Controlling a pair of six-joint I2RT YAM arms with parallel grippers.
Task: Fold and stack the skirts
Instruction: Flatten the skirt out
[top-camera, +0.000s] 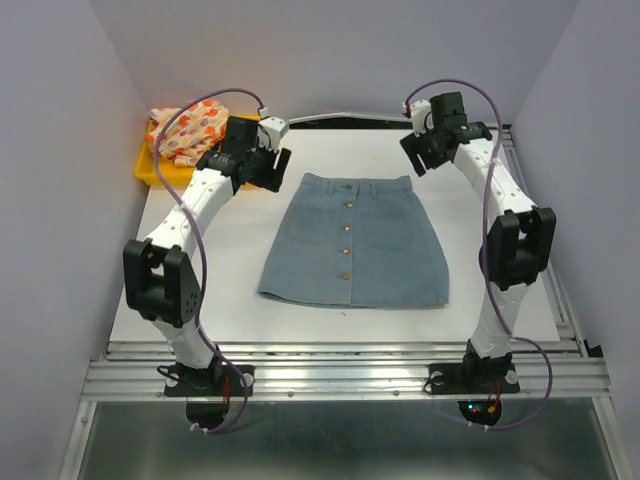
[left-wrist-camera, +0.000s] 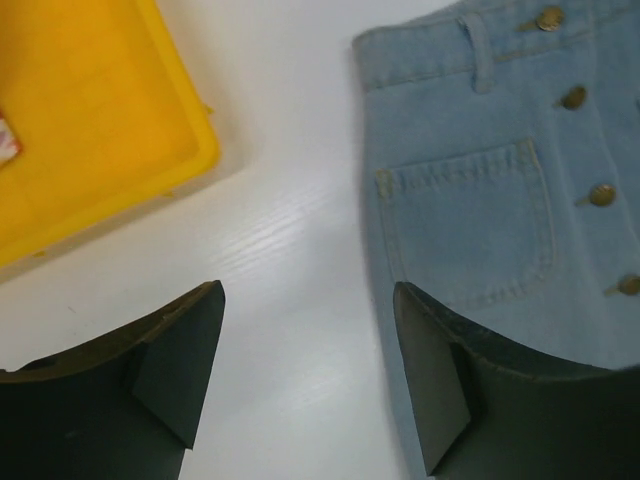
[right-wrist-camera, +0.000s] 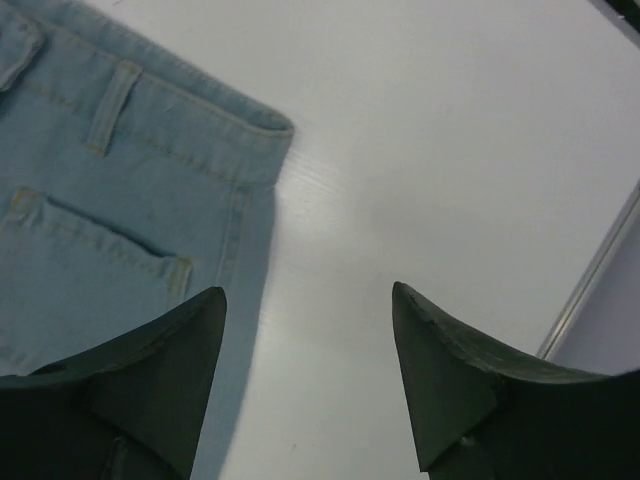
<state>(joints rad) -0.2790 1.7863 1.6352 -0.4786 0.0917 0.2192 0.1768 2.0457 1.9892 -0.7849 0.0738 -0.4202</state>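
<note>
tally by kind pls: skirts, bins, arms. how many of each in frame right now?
Skirts: 2 (denim skirt laid out flat, spotted skirt bunched in the bin)
Bins: 1 (yellow bin)
Robot arms: 2 (left arm, right arm)
Total: 5

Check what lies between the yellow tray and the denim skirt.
Nothing but bare white table. The left wrist view shows the strip between the yellow tray and the denim skirt with nothing resting on it.
</note>
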